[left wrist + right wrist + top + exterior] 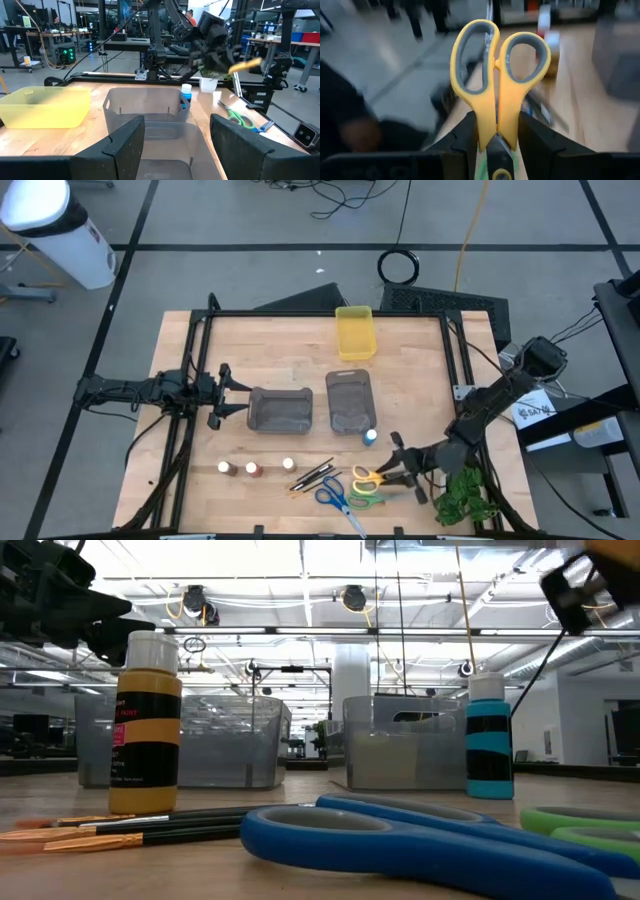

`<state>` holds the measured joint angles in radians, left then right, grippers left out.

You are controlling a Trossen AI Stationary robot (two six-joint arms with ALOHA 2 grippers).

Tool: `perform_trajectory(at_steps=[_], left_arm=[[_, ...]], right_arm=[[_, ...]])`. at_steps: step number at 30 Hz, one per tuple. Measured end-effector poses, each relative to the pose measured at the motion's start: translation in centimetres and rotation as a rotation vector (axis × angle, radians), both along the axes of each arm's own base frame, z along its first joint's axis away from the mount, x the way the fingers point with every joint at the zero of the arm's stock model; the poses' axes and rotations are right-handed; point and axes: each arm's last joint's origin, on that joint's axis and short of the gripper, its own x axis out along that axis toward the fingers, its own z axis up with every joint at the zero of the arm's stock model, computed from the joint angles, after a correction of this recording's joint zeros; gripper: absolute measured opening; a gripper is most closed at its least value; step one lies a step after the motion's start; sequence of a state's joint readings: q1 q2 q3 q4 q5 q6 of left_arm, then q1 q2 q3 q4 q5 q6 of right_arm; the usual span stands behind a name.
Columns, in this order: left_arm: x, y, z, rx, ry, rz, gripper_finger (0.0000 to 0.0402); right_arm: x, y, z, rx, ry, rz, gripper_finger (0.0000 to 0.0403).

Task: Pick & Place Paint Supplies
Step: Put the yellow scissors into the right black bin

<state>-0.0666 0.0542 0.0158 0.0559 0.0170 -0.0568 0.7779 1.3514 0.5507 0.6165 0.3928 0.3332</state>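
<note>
Now yellow scissors [496, 80] roughly level, clamped between right tool's [495, 137] closed fingers.

Light wooden table [300, 345], dark frame along edges. Far edge middle: yellow bin [354, 332]. Centre: two grey bins side by side, left one [280, 409], right one [349, 399]. Blue paint pot [371, 436] just beside right bin's near corner. Near edge: three pots in row [255, 468], dark brushes [312, 475], blue scissors [336, 502], green scissors [366, 500]. Leafy sprig [462, 495] at near right corner.
</note>
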Motion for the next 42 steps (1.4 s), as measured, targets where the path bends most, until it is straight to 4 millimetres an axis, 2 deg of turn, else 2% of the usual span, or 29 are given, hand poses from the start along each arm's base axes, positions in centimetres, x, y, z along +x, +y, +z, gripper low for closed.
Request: perform_trajectory(at_steps=[4, 8, 15, 20, 23, 26, 29, 33, 37, 42], left_arm=[[0.0, 0.0, 0.0, 0.000, 0.000, 0.000, 0.0237], [0.0, 0.0, 0.0, 0.000, 0.000, 0.000, 0.0237], [0.0, 0.0, 0.0, 0.000, 0.000, 0.000, 0.0237], [0.0, 0.0, 0.0, 0.000, 0.000, 0.000, 0.0237], [0.0, 0.0, 0.0, 0.000, 0.000, 0.000, 0.0237], [0.0, 0.0, 0.0, 0.000, 0.000, 0.000, 0.0237], [0.0, 0.0, 0.0, 0.000, 0.000, 0.000, 0.0237], [0.0, 0.0, 0.0, 0.000, 0.000, 0.000, 0.0237], [0.0, 0.0, 0.0, 0.000, 0.000, 0.000, 0.0237], [0.0, 0.0, 0.0, 0.000, 0.000, 0.000, 0.0237]], right_arm=[[1.1, -0.9, 1.7, 0.030, -0.168, -0.037, 0.0104], [2.4, -2.5, 3.0, 0.028, -0.298, -0.114, 0.0103], [4.5, -6.2, 3.5, 0.005, -0.349, -0.275, 0.0102], [6.0, -8.5, 2.7, -0.008, -0.350, -0.377, 0.0102], [6.8, -9.7, 2.4, 0.062, -0.369, -0.429, 0.0101], [7.5, -10.4, 1.7, 0.123, -0.362, -0.410, 0.0102], [8.0, -11.1, 1.1, 0.094, -0.359, -0.432, 0.0108], [8.3, -12.3, 0.1, 0.039, -0.296, -0.589, 0.0097], [8.3, -12.8, -0.8, -0.017, -0.216, -0.711, 0.0097], [8.1, -12.4, -1.7, -0.002, -0.136, -0.745, 0.0097]])
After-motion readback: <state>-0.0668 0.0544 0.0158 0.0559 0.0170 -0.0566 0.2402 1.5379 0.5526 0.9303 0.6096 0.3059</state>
